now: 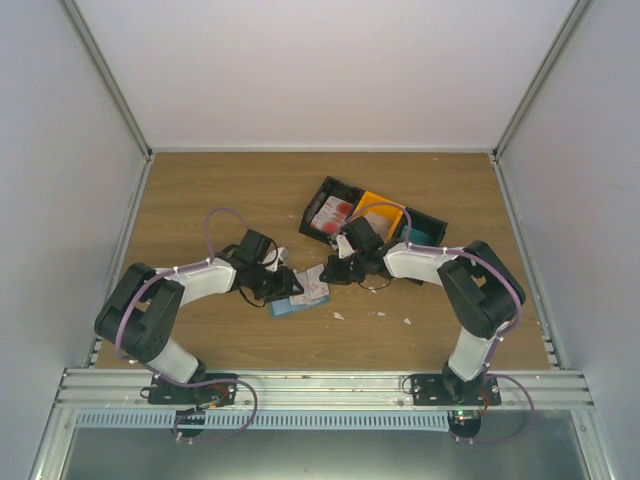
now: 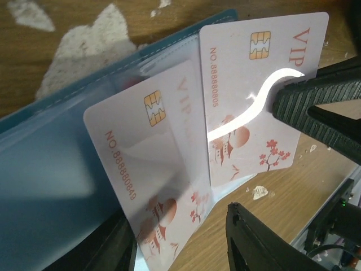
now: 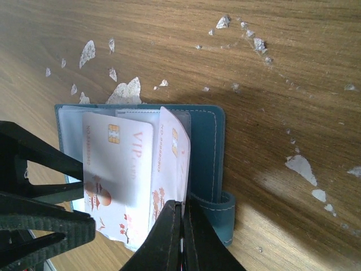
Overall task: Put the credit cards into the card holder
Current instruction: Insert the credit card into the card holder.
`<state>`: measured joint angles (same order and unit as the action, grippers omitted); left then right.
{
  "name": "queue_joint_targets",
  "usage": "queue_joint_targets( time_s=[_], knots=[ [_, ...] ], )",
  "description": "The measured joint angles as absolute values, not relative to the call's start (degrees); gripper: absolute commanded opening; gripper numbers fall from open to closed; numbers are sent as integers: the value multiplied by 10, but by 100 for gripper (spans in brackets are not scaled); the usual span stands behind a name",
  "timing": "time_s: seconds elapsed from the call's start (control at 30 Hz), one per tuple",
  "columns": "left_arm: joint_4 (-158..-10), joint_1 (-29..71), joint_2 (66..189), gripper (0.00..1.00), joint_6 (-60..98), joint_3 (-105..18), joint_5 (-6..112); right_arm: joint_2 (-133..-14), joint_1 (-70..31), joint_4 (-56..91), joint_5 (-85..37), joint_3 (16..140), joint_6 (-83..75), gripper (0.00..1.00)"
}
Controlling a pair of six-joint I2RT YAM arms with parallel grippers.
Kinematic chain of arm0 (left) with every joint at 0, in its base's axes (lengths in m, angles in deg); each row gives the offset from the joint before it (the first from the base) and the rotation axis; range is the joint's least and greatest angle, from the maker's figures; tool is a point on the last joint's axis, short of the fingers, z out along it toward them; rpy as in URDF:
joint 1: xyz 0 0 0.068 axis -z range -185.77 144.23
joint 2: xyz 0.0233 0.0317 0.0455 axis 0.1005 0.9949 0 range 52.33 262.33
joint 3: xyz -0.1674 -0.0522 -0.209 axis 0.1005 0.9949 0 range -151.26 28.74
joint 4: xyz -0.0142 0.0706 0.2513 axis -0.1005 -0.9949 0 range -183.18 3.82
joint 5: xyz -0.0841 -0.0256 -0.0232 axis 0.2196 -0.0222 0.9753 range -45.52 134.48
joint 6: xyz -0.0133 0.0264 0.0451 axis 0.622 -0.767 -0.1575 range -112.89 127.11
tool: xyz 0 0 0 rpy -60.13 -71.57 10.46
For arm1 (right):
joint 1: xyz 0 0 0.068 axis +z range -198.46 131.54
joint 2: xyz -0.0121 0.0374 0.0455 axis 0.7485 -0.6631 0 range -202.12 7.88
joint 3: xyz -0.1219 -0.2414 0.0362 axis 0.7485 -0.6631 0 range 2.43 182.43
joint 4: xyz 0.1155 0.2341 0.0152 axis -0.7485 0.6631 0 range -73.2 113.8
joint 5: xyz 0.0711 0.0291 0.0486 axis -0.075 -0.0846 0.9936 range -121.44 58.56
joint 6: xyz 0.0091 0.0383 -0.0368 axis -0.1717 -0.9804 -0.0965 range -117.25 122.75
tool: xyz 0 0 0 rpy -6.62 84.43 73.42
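Jaws of the left gripper [image 2: 179, 231] stand apart at the far-left edge of the card holder [image 3: 204, 141], with the holder's corner and the lower end of a card between them; whether they press on anything I cannot tell. The holder lies open on the wooden table [image 1: 200, 190] between the two arms, its clear pockets facing up. One white credit card with red blossoms [image 2: 141, 164] sits partly under the clear plastic of a pocket, so I judge it as begun but not fully seated. Just to its right a second card of the same print [image 2: 254, 73] overlaps it and stands tilted at the pocket mouth, pinched at its edge by the right gripper [image 3: 181, 226], whose fingers are closed on it. This card looks not yet slid in, so the step in hand is feeding it into the sleeve. Just beyond the holder and a little to the right, the black-and-orange tray [image 1: 318, 195] shows more cards waiting, so most of the task seems left to do. White scraps [image 3: 127, 90] dot the table beside the holder. How deep the first card reaches is hard to read through the glare on the plastic, the lower ends of both cards are covered by fingers, and the tray's contents are too small to count
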<state>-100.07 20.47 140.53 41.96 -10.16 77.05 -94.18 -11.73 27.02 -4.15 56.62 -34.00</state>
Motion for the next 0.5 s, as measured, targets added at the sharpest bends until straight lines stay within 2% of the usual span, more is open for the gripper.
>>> queue_joint_targets(
  time_s=[0.23, 0.5],
  knots=[
    [-1028, 228, 1435, 45, 407, -145, 741, -924, -117, 280, -51, 569, -330, 0],
    [-1049, 244, 1441, 51, 398, -163, 720, -859, -119, 355, -151, 595, -302, 1]
  ],
)
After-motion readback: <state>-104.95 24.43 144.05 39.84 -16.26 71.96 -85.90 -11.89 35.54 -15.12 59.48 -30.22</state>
